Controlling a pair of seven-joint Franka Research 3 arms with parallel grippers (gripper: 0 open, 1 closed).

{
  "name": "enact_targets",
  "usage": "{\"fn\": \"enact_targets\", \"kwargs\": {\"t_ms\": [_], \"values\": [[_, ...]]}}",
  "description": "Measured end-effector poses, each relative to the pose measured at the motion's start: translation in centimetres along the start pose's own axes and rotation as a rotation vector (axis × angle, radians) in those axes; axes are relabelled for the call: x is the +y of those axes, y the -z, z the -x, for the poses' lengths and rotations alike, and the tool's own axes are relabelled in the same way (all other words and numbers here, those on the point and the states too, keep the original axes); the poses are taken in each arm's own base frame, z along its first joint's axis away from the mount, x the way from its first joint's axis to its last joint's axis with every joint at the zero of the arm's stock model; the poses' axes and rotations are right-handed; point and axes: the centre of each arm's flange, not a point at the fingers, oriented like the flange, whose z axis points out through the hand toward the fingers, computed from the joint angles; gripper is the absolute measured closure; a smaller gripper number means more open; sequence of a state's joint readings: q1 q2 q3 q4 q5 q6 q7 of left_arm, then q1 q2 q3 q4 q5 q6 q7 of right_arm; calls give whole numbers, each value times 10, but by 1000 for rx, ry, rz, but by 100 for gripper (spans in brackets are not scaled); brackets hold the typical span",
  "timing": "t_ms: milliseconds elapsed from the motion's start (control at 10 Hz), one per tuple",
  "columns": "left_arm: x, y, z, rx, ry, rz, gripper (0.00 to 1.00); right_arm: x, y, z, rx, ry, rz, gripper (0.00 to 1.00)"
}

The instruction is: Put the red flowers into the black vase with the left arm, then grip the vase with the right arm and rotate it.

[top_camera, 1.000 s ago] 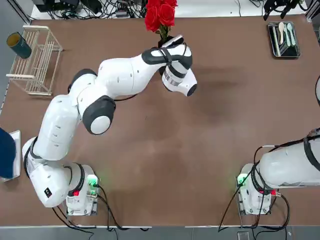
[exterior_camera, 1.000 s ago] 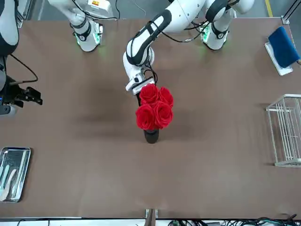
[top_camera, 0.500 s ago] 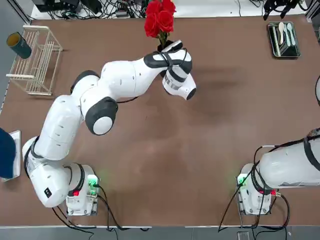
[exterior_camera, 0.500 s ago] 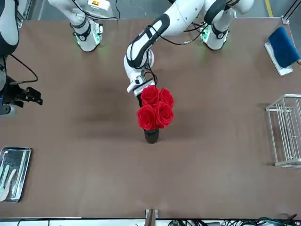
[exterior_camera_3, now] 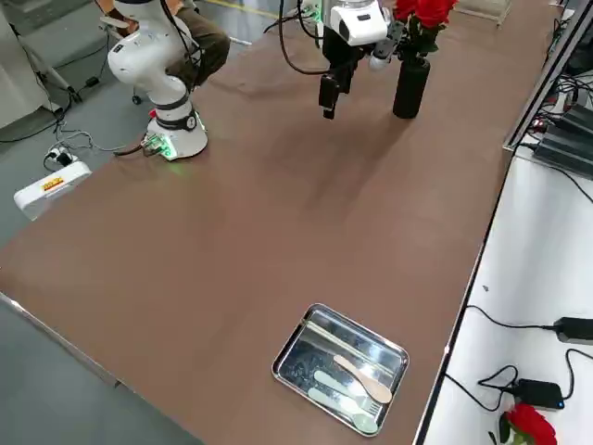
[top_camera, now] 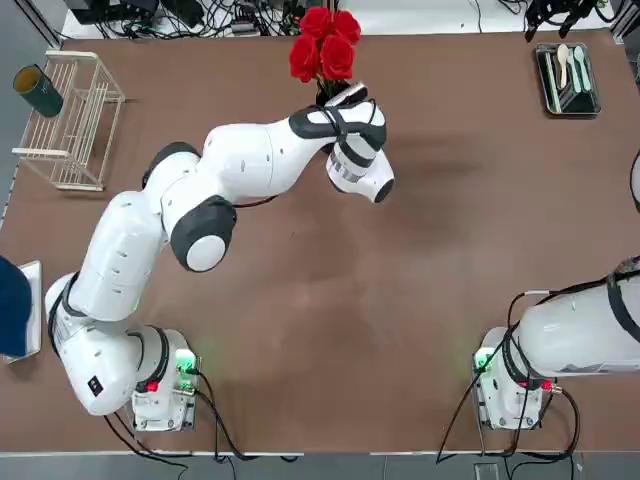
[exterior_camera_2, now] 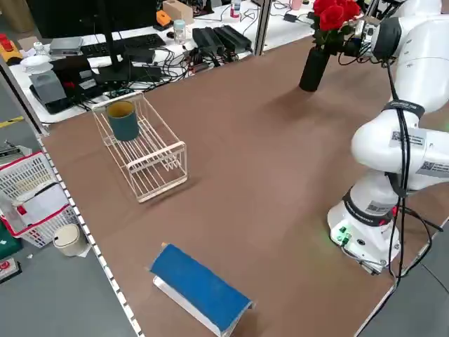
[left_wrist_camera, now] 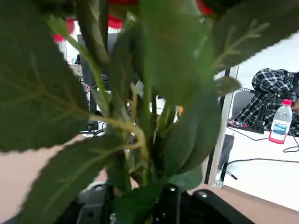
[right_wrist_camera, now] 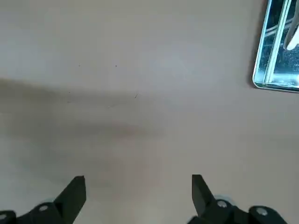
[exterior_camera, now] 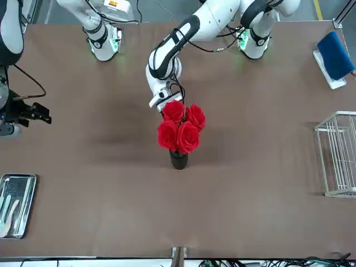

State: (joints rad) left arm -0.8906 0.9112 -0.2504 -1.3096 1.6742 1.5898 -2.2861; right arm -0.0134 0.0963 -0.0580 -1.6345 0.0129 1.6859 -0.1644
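Observation:
The red flowers (exterior_camera: 181,128) stand upright with their stems down in the black vase (exterior_camera: 178,159), at the far middle of the table. From the side the red flowers (exterior_camera_2: 337,10) rise above the black vase (exterior_camera_2: 313,68). My left gripper (exterior_camera: 166,110) sits just behind the blooms, on the robot's side. In the left wrist view it (left_wrist_camera: 140,205) is partly open around the green stems and leaves. From overhead the vase is hidden under the red flowers (top_camera: 323,45). My right gripper (right_wrist_camera: 138,193) hovers open over bare table at the right side, far from the vase.
A wire rack (top_camera: 75,120) with a dark teal cup (top_camera: 38,90) stands at the far left. A metal tray (top_camera: 568,78) with utensils lies at the far right corner. A blue object (top_camera: 12,305) lies at the left edge.
The bunch of roses has shifted and turned a little over the vase, along with a small move of my left gripper. The right arm has not moved.

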Motion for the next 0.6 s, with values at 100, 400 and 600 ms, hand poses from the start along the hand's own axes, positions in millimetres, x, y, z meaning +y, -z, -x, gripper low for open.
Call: {"fn": "enact_targets", "kwargs": {"t_ms": [100, 400, 600], "values": [[0, 1, 0, 0, 0, 1, 57, 0, 0, 0, 0, 1, 0, 0], [0, 1, 0, 1, 0, 1, 36, 0, 0, 0, -1, 1, 0, 0], [0, 1, 0, 1, 1, 1, 32, 0, 0, 0, -1, 1, 0, 0]]}}
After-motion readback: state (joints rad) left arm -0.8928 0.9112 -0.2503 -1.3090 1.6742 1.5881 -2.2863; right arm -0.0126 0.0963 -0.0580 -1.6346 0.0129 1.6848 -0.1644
